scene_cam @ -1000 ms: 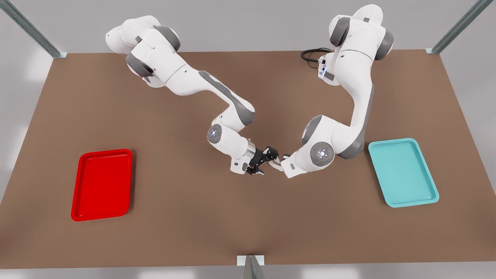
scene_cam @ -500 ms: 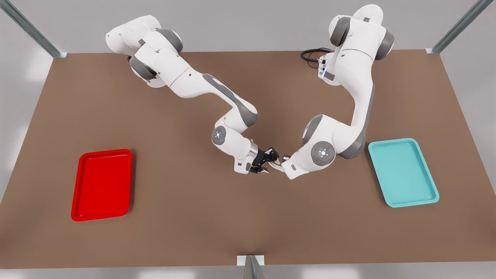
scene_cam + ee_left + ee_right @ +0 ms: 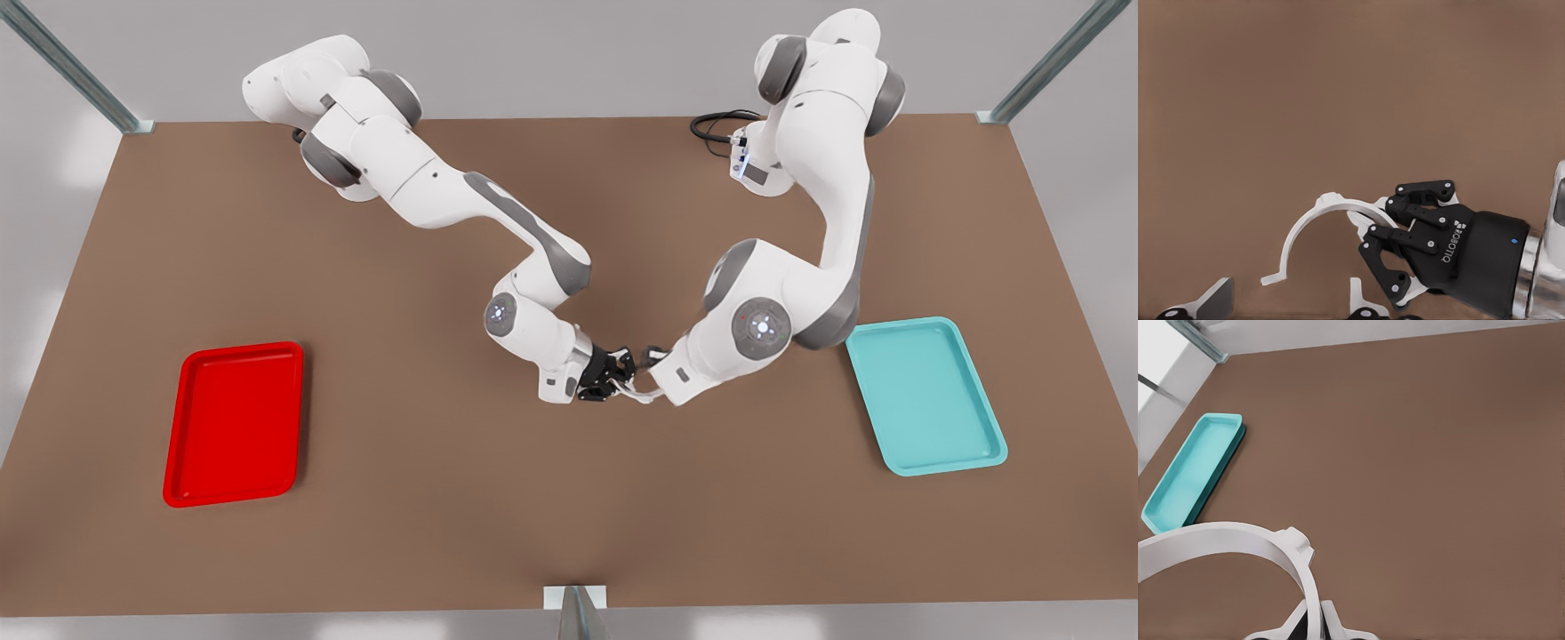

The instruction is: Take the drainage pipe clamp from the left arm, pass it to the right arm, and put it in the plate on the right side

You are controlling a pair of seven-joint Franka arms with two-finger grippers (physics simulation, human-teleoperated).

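Note:
The drainage pipe clamp point(image 3: 637, 392), a thin white half-ring, hangs above the table's middle between the two grippers. The right gripper point(image 3: 615, 373), on the arm at the front view's left, is shut on one end of it. In the left wrist view this black gripper point(image 3: 1379, 223) pinches the clamp point(image 3: 1305, 230). The right wrist view has the arc point(image 3: 1238, 537) curving away from its fingers point(image 3: 1331, 623). The left gripper point(image 3: 654, 360) is open, its fingertips point(image 3: 1208, 300) spread wide on either side of the clamp's free end without touching it. The red plate point(image 3: 233, 425) lies at the front view's left.
A teal tray point(image 3: 925, 396) lies at the front view's right, just beside the left arm's elbow, and is seen far off in the right wrist view point(image 3: 1191, 473). A black cable point(image 3: 716, 124) loops at the table's back. Bare brown table surrounds the grippers.
The left arm's elbow and wrist have risen and shifted toward the front view's right. The right gripper has closed in on the clamp and holds it; the left fingers stand apart.

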